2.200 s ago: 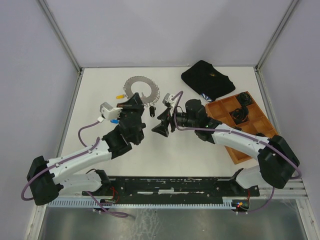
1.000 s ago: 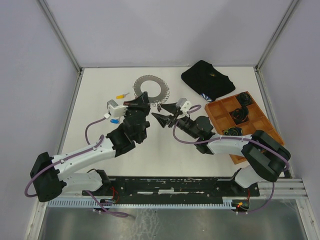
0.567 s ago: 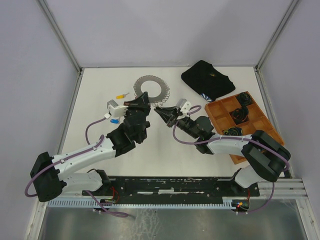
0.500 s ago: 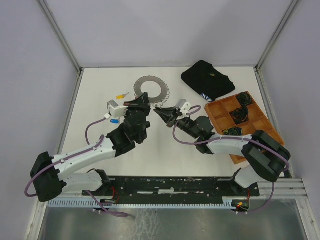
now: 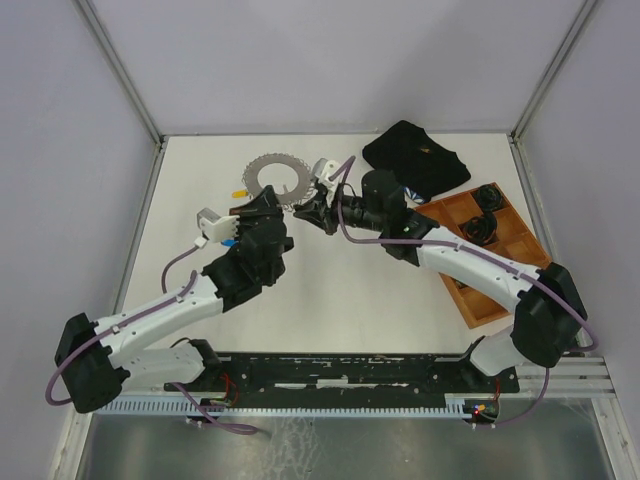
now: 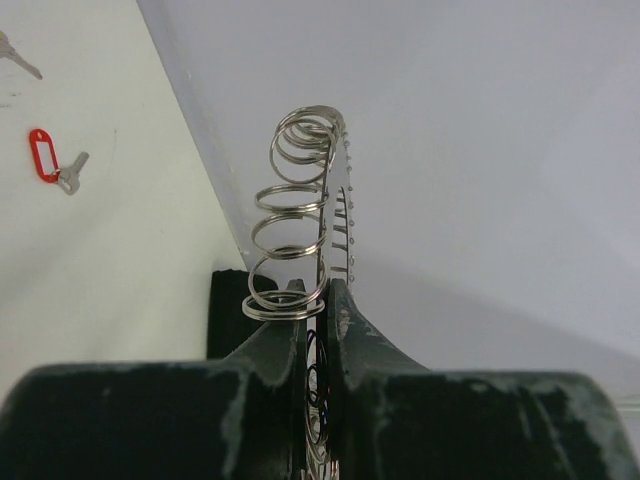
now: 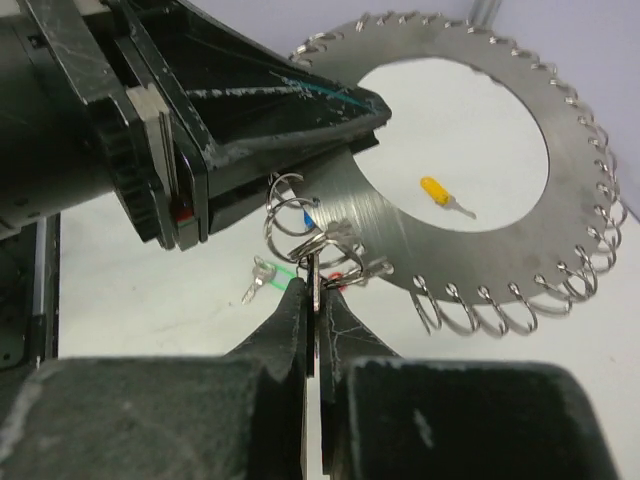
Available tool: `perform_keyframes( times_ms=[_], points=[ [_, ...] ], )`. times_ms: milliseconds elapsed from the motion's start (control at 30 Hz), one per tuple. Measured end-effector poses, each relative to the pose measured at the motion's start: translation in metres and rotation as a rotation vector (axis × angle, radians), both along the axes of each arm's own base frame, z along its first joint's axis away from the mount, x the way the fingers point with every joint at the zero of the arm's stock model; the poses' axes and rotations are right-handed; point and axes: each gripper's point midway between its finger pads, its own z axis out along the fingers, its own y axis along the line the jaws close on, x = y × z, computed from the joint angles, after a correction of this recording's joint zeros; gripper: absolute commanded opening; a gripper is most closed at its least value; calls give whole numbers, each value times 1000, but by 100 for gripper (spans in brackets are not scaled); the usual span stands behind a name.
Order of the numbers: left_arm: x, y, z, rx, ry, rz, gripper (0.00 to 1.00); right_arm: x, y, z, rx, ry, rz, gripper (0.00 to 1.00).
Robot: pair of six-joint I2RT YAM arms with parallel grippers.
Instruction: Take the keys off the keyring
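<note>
The keyring (image 5: 262,166) is a flat silver disc fringed with small split rings, held up on edge at the table's far middle. My left gripper (image 5: 264,203) is shut on its lower rim; in the left wrist view the keyring (image 6: 330,200) rises edge-on from between the jaws of that gripper (image 6: 320,292). My right gripper (image 7: 316,285) is shut on a silver key (image 7: 317,268) hanging from a split ring on the keyring (image 7: 470,245). Loose on the table lie a yellow key (image 7: 440,192), a green key (image 7: 262,276) and a red key (image 6: 45,156).
A black pouch (image 5: 415,156) lies at the far right. A wooden compartment tray (image 5: 462,300) holding black coiled items (image 5: 480,228) sits along the right side. My left gripper's body (image 7: 230,110) is close above my right gripper's fingers. A blue key (image 5: 229,241) lies beside the left arm.
My right gripper has shut on a key at the keyring's rim. The right arm has swung round toward the back, and the left gripper has carried the keyring a little left.
</note>
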Motion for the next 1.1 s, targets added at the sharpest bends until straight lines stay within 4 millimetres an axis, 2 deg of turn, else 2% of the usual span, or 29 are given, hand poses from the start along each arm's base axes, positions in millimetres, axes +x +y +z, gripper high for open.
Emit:
perform_keyframes(
  times_ms=[67, 133, 233, 300, 433, 533, 700, 833, 967, 1100],
  points=[
    [3, 9, -3, -14, 6, 27, 5, -2, -2, 2, -71, 6, 18, 0],
    [4, 15, -8, -14, 19, 37, 6, -4, -9, -8, -149, 25, 31, 0],
    [8, 12, -27, -17, 61, -3, 11, -5, -14, -23, -256, 44, 56, 0],
    [9, 11, -39, -12, 88, -26, 21, -6, -16, -34, -322, 59, 75, 0],
    [10, 9, -57, 1, 123, -63, 50, -12, -24, -48, -435, 90, 117, 0],
    [10, 16, -69, 20, 139, -69, 59, -22, -37, -54, -513, 113, 145, 0],
    [-17, 31, -88, 75, 150, -144, 66, -39, -63, -67, -655, 151, 189, 0],
    [-41, 38, -86, 149, 68, -252, 71, -49, -80, -70, -747, 141, 233, 0],
    [-69, 22, -90, 300, -122, -459, 76, -56, -94, -74, -822, 104, 280, 0],
    [-97, 2, -100, 475, -290, -637, 77, -64, -106, -73, -871, 46, 334, 0]
  ],
)
